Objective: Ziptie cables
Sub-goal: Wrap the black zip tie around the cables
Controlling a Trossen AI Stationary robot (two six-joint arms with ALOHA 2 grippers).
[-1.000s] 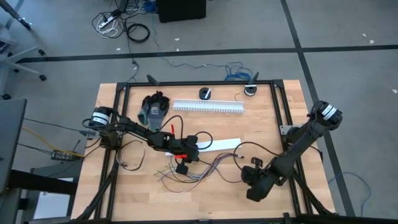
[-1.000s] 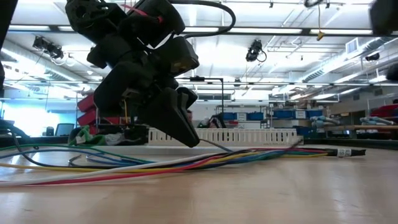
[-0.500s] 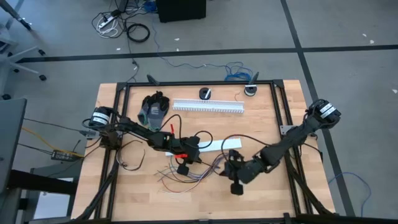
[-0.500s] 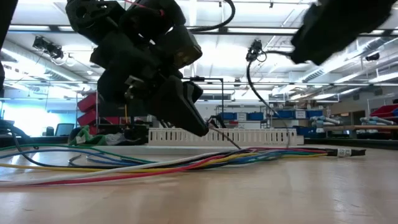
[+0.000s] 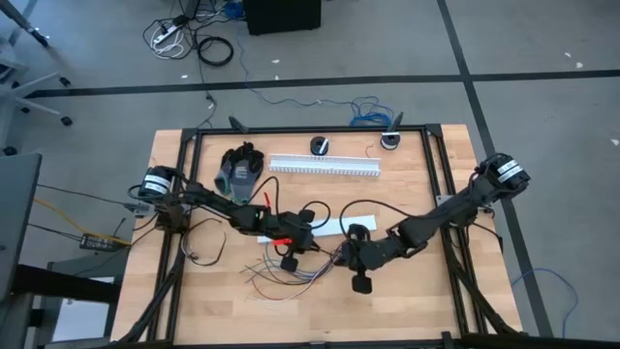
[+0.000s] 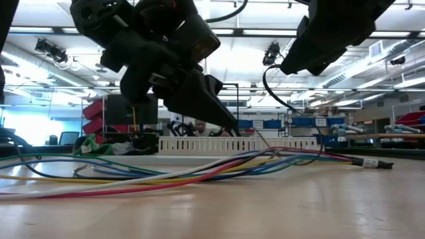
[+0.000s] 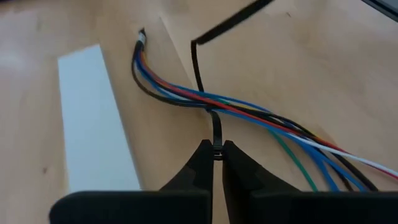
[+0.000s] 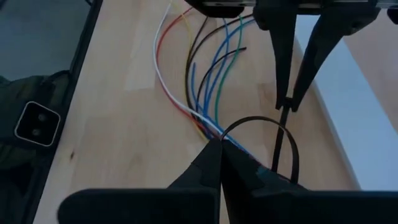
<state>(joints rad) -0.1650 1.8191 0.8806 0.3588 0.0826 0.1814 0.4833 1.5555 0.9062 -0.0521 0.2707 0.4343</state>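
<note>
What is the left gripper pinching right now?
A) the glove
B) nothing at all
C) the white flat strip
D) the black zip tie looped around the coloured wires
D: in the left wrist view the left gripper is shut on the black zip tie, which wraps the bundle of cables; the white strip lies apart, untouched.

A wooden table (image 5: 194, 291) w/ a black frame is seen from above. A white slotted duct (image 5: 324, 166) is laid along the far side, also seen in the low view (image 6: 236, 145). Just beside it, a dark grey-green glove (image 5: 238, 169) is laid. Two small round black items (image 5: 320, 145) are set near the far edge; what they are can't be told. A flat white strip (image 5: 334, 226) is laid mid-table, shown also in the left wrist view (image 7: 93, 118). On the floor beyond, a blue cable (image 5: 368, 111) and a black cable coil (image 5: 215, 50) are seen.
</note>
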